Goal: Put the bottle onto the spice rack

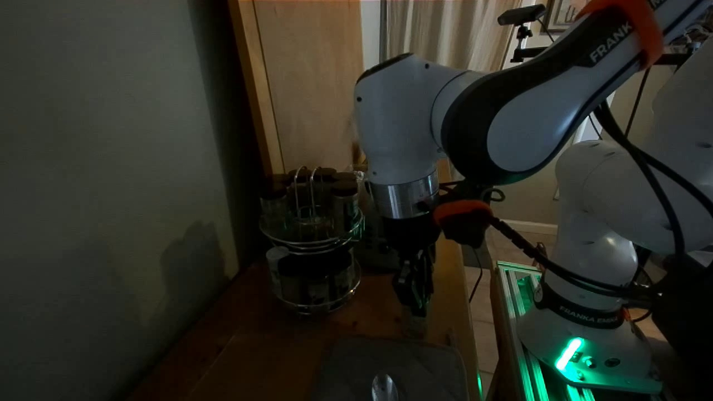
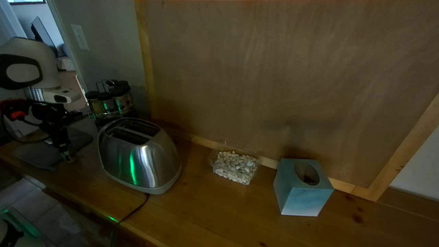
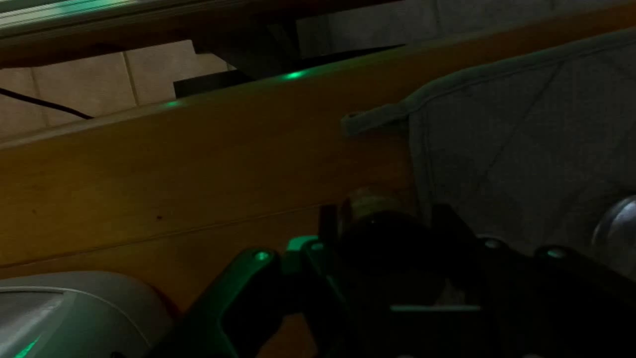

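The bottle (image 1: 415, 324) is a small short jar with a dark cap and clear body, at the fingertips of my gripper (image 1: 415, 303). In the wrist view the bottle (image 3: 372, 206) sits between the two dark fingers (image 3: 382, 223), which close in to about its cap's width; the contact is too dark to see fully. It is upright at the counter; whether its base touches is unclear. It also shows under the gripper in an exterior view (image 2: 68, 157). The two-tier wire spice rack (image 1: 306, 244) stands beside the gripper, toward the wall, with dark-capped jars on both tiers.
The silver toaster (image 2: 140, 157) stands near the rack; its edge shows in the wrist view (image 3: 89, 313). A grey cloth mat (image 1: 401, 362) with a spoon (image 1: 384, 387) lies beside the bottle. A pebble container (image 2: 236, 166) and a blue tissue box (image 2: 303, 192) stand farther along the counter.
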Robot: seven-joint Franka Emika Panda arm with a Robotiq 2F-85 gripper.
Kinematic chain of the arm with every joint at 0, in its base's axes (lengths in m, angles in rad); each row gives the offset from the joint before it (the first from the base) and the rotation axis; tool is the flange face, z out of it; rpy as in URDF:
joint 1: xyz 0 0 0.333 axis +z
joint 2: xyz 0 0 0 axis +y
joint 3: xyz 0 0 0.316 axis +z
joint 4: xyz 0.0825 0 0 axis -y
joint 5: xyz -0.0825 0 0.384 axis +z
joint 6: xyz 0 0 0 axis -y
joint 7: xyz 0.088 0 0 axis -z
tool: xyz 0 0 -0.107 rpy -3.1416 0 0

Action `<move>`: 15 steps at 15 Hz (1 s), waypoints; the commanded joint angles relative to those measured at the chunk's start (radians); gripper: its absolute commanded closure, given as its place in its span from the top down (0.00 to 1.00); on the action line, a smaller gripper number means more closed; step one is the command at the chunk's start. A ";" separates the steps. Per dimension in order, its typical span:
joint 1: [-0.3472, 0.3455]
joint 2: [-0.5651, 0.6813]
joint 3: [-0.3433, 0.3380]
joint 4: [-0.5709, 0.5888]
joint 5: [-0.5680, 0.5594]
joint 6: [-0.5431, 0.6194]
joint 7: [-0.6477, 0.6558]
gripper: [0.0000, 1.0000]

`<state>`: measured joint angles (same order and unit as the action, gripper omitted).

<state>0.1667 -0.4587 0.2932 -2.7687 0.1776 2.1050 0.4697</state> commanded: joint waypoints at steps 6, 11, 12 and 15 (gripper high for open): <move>0.031 -0.113 -0.005 0.055 -0.013 -0.155 -0.001 0.25; 0.000 -0.154 0.002 0.216 -0.084 -0.276 -0.009 0.25; -0.006 -0.151 0.000 0.250 -0.095 -0.281 -0.016 0.25; -0.026 -0.124 -0.003 0.349 -0.132 -0.292 -0.027 0.25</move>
<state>0.1697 -0.6132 0.2933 -2.5191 0.0832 1.8514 0.4679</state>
